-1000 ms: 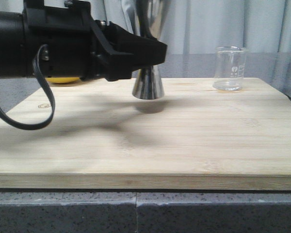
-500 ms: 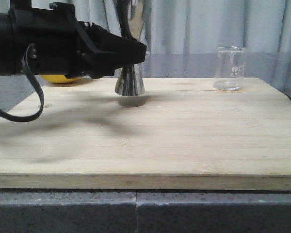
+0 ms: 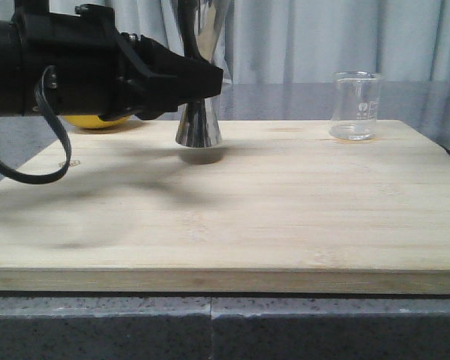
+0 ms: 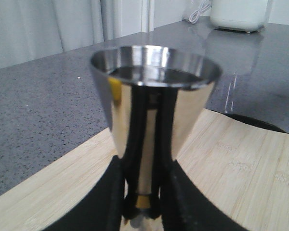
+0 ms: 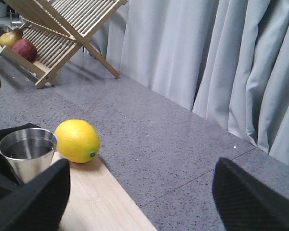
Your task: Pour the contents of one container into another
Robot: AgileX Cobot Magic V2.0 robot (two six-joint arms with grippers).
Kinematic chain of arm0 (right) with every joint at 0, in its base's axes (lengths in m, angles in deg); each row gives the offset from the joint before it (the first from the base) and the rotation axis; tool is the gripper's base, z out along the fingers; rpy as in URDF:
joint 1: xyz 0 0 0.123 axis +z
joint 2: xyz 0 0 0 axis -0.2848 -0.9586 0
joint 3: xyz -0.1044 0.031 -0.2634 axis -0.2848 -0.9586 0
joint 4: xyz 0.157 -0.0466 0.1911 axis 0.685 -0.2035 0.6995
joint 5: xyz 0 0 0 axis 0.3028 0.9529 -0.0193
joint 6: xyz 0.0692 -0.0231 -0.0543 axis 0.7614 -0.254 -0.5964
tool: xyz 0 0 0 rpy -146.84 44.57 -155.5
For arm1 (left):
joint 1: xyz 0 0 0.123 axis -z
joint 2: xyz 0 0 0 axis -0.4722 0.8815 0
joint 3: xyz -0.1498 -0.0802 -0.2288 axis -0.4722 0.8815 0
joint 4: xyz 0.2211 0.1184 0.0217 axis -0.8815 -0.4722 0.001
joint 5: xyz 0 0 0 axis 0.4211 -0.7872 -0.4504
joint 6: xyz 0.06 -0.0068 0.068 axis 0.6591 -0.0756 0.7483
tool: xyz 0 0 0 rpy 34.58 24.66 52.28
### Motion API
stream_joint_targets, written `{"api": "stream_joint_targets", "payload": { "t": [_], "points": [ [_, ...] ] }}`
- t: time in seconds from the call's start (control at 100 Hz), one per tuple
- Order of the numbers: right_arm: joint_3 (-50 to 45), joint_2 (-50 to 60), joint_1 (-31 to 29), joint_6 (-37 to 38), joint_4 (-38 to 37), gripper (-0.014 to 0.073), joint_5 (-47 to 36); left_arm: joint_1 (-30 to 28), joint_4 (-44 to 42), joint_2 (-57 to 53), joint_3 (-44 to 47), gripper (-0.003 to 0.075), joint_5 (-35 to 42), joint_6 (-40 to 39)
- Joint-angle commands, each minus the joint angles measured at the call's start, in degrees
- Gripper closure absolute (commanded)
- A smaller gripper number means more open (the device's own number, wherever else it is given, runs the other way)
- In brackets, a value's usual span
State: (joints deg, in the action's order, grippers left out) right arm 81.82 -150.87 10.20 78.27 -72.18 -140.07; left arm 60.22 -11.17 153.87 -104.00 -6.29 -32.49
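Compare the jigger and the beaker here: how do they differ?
The jigger is shiny steel and hourglass-shaped; the beaker is clear glass with white markings. The jigger stands taller. The left gripper is clamped on the jigger's waist, while the beaker stands free. Both are upright over the wooden board.

The left gripper (image 3: 202,84) has carried the jigger (image 3: 199,124) leftward.

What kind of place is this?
Probably a kitchen counter: a bamboo cutting board on a speckled grey worktop, a wooden dish rack holding fruit, and a lemon.
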Motion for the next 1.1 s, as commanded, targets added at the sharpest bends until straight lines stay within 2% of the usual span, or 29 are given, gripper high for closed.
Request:
{"api": "stream_joint_targets", "payload": {
  "t": [0.0, 0.46, 1.09],
  "points": [
    [1.67, 1.96, -0.16, 0.07, 2.81, 0.0045, -1.56, -0.16, 2.34, -2.70, -1.45, 0.0739, 4.77, -0.80],
    [1.67, 1.96, -0.16, 0.07, 2.81, 0.0045, -0.89, -0.16, 1.19, -2.70, 2.00, 0.0739, 9.05, -1.13],
    [1.67, 1.96, -0.16, 0.07, 2.78, 0.0045, -0.89, -0.16, 1.07, -2.70, 2.54, 0.0739, 8.50, -0.92]
  ]
}}
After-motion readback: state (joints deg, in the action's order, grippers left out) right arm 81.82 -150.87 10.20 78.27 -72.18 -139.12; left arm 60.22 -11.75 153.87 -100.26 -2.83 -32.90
